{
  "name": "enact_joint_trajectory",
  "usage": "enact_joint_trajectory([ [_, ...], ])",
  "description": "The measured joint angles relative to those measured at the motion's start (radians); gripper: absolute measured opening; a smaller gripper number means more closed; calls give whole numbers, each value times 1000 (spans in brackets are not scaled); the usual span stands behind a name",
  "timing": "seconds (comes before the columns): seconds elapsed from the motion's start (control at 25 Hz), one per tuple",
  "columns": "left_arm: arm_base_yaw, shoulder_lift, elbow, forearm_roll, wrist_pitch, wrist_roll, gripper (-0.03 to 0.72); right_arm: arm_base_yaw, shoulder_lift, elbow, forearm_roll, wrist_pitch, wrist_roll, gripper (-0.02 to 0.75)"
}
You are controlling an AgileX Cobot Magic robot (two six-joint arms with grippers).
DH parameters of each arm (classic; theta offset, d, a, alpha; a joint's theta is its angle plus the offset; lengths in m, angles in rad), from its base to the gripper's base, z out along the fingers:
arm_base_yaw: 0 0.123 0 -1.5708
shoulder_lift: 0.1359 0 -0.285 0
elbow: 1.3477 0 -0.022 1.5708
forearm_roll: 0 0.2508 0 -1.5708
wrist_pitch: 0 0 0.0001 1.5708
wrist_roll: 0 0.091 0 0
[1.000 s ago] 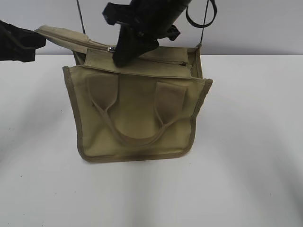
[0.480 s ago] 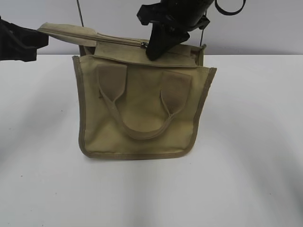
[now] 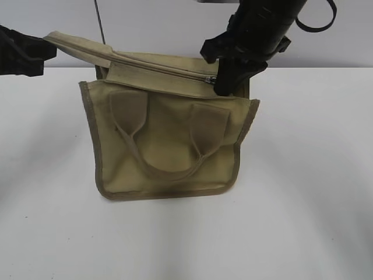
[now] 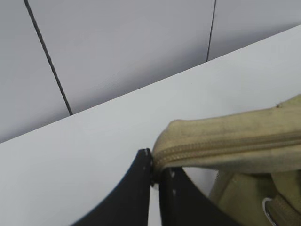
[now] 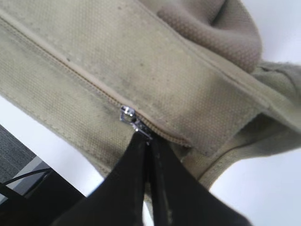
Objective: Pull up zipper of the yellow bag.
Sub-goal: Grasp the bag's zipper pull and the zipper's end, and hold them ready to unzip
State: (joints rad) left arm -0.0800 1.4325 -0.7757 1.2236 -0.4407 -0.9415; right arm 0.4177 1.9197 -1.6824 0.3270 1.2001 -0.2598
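The yellow bag (image 3: 166, 140) is viewed frontally from slightly above. Its 9 o'clock end is framed closely by the left wrist camera; the zipper (image 5: 134, 121), shared with the exterior view, by the right.

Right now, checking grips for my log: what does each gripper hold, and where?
Left gripper: the bag's top panel end. Right gripper: the zipper pull.
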Motion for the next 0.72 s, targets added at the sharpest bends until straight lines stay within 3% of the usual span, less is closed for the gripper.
enact_joint_trajectory([
  [0.6, 0, 0, 0, 8, -8, 0, 6, 0, -2, 4, -90, -12, 19, -10],
  [0.72, 0, 0, 0, 8, 4, 0, 38, 0, -2, 4, -88, -12, 25, 54],
])
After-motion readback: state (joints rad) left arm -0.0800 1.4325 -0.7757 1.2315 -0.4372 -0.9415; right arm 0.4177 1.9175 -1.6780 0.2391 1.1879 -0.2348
